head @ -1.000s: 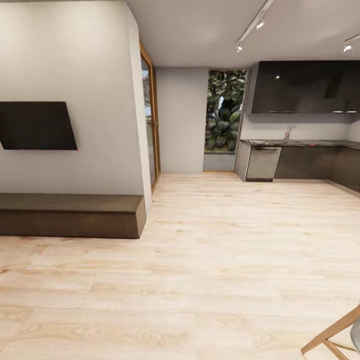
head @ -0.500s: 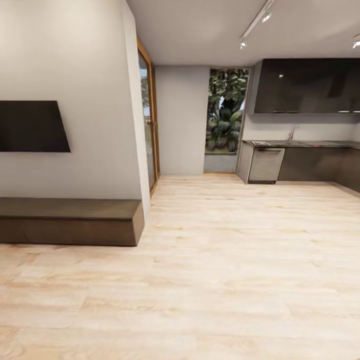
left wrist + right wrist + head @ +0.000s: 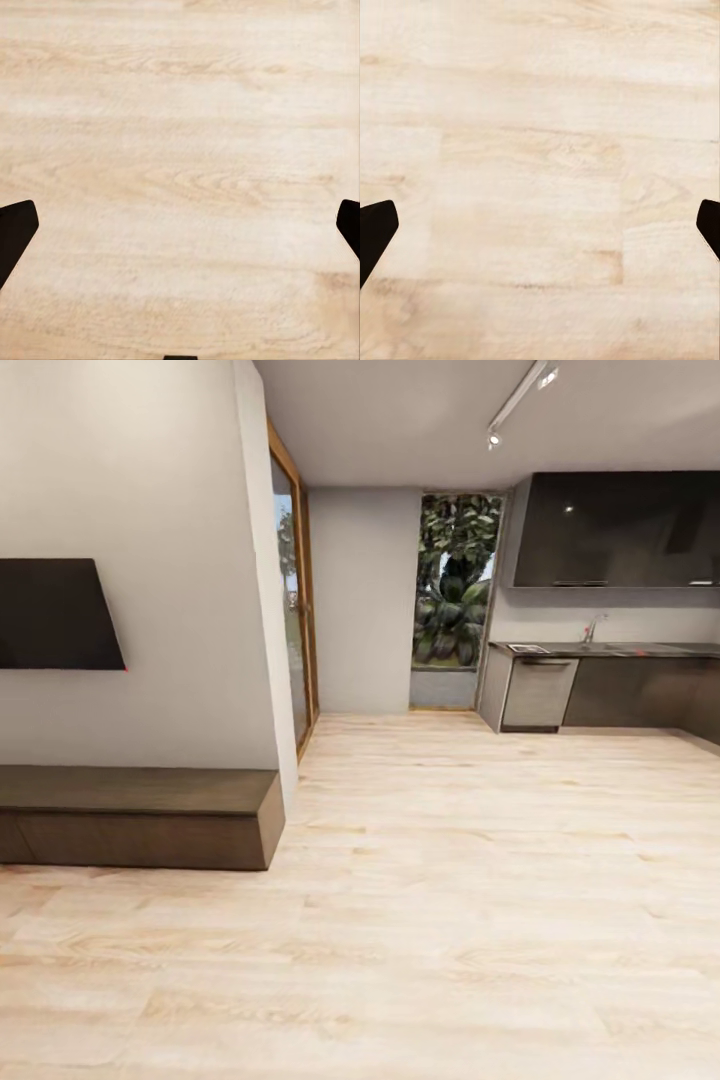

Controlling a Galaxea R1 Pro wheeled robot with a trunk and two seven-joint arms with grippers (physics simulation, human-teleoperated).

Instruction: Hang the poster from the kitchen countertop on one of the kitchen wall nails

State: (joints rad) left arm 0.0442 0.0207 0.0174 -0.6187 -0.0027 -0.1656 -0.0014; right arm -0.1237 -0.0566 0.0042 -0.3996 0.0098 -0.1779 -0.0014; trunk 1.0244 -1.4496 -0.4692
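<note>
Camera advanced toward kitchen countertop (image 3: 640, 650); claws spread over floor (image 3: 180, 150).

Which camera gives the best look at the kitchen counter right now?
The head view: the counter runs along the far right wall, with its tap. Both wrist views look down at the wooden floor between open fingertips.

I see an evenly bright, soft render: ceiling spotlights (image 3: 494, 437) glow, glinting on the dark upper cabinets (image 3: 620, 528). Edges stretch wide-angle, the floor (image 3: 450, 880) looks slightly smeared, and shadows stay faint.
</note>
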